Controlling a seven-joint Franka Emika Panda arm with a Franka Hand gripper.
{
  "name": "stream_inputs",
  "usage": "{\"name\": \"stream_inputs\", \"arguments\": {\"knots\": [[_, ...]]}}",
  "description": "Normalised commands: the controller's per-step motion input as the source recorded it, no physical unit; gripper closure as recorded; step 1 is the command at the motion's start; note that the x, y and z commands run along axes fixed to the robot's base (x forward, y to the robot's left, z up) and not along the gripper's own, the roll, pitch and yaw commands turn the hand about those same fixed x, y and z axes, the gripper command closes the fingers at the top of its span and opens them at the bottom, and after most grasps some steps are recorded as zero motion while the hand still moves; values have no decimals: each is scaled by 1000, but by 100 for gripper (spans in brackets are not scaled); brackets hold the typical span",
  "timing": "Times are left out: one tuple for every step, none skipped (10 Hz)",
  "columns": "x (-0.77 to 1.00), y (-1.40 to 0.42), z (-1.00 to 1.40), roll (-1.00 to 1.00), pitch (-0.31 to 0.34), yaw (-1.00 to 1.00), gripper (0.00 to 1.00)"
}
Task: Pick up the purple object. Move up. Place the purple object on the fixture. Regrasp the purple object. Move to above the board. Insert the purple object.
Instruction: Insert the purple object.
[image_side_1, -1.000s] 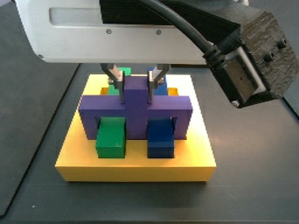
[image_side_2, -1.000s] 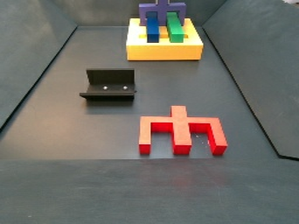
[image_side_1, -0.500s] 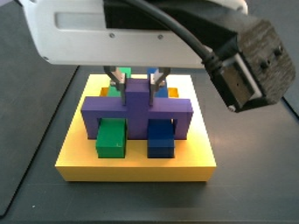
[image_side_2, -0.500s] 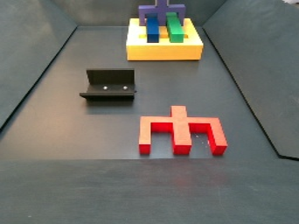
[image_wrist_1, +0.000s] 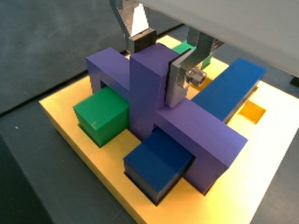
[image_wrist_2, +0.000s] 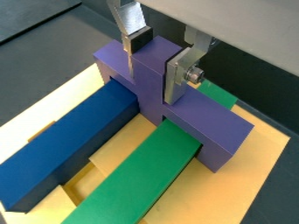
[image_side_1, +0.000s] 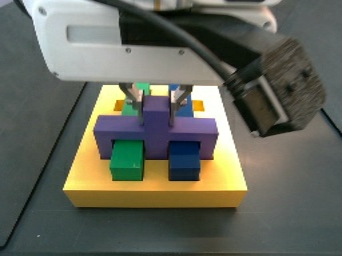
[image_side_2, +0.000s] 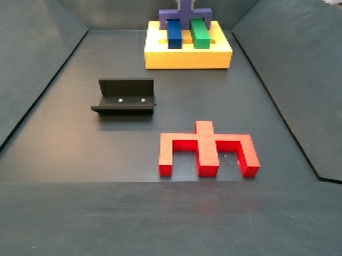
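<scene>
Gripper (image_wrist_1: 162, 52) over the board (image_side_1: 158, 190) middle — fingers closed on the purple object's (image_wrist_1: 163, 109) tab, object seated across green bar (image_wrist_2: 140, 175) and blue bar (image_wrist_2: 65, 149).

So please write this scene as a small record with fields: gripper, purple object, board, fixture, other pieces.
gripper: gripper above the board, fingers closed on the purple tab
purple object: purple object seated on the board, straddling both bars
board: board yellow, bearing green bar and blue bar
fixture: fixture empty, on the floor
other pieces: red piece lying on the floor
</scene>
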Motion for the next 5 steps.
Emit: {"name": "stream_inputs", "arguments": {"knots": [[-174, -14, -769, 0, -254, 0, 100], [-226, 0, -831, 34, -229, 0, 100], [-243, 0, -866, 69, -213, 0, 100], [0, 0, 0, 0, 14, 0, 100], [0, 0, 0, 0, 0, 0, 100]]}}
